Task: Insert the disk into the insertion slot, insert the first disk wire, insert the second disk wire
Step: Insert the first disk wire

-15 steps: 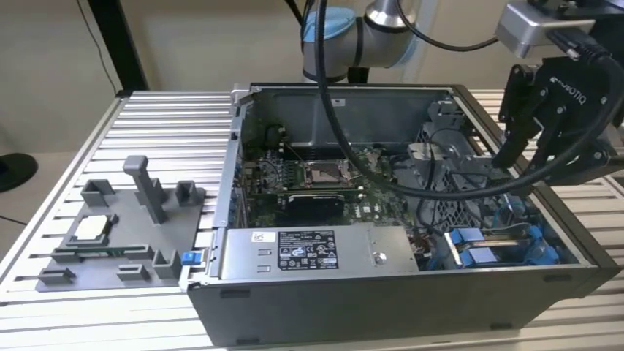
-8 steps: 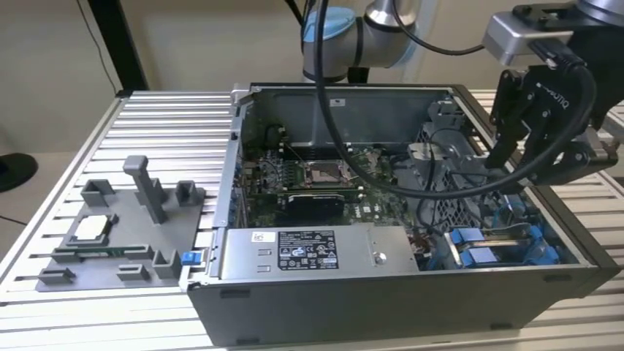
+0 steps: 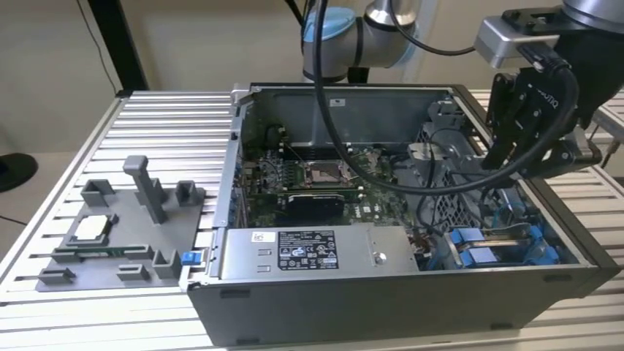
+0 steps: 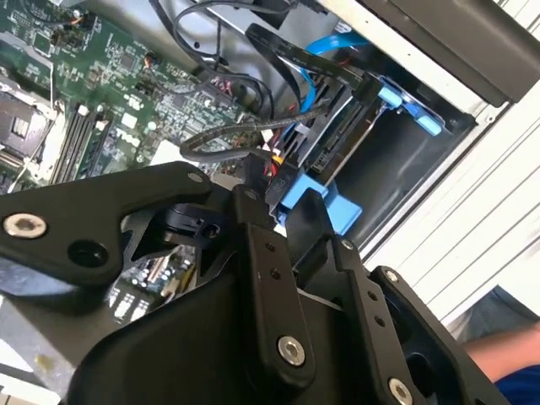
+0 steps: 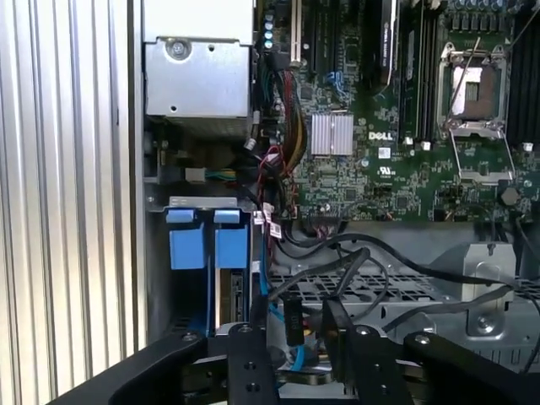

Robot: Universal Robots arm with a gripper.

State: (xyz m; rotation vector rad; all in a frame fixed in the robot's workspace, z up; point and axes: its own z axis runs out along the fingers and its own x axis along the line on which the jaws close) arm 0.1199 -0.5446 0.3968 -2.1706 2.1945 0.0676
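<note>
Grey computer case (image 3: 390, 307) on bench (image 3: 166, 124) held motherboard (image 3: 322, 175), power-supply box (image 3: 312, 252) and blue-tabbed insertion slot (image 3: 492, 248) below tool (image 3: 527, 164). Tool was open and empty.

Open case (image 3: 390, 307) on the bench (image 3: 166, 117)
A fixture tray (image 3: 117, 234) lies at the exterior view's left of it. Inside, the power-supply box (image 3: 312, 252) lines the near wall, the motherboard (image 3: 312, 183) sits behind it (mid-case), and the insertion slot (image 3: 497, 247) is at the exterior view's right.

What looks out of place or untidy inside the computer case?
Nothing looks damaged or spilled, but black cables sprawl in loose loops across the perforated metal cage, and the processor socket on the motherboard lies bare.
</note>
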